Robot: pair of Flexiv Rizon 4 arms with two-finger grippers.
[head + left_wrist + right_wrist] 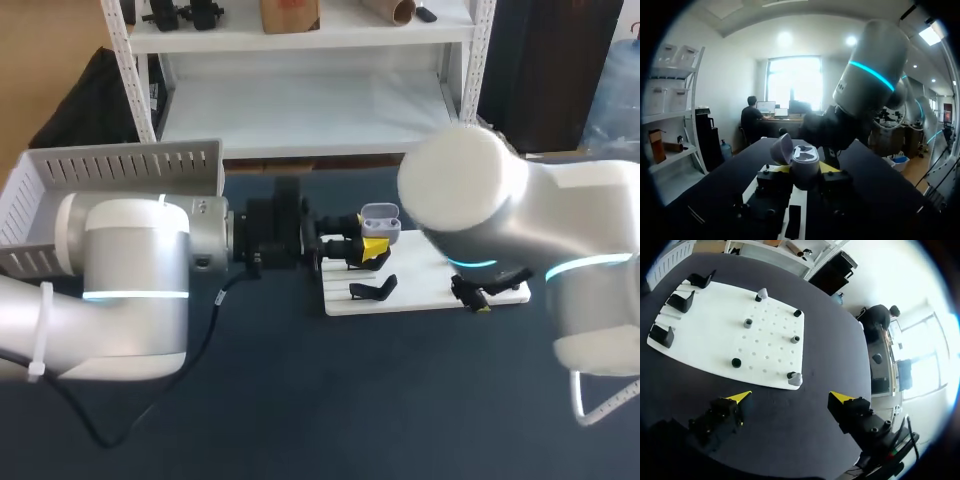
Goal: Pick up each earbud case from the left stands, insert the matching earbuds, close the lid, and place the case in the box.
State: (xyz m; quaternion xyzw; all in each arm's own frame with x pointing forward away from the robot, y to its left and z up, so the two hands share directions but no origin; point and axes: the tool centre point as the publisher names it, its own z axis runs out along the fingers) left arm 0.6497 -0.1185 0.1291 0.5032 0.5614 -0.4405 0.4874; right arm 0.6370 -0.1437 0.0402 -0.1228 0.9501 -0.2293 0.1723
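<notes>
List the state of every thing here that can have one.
earbud case: lid open, held upright.
left gripper: shut on the earbud case.
right gripper: open, empty.
stands: three in the right wrist view, all empty.

Head view: even, diffuse light; shadows faint on the dark table (330, 400). Left wrist view: window (792, 80) blown out, ceiling lights (785, 39) flare, earbud case (805, 162) top-lit, dim below it. Right wrist view: white board (740, 325) bright; far side overexposed.
</notes>
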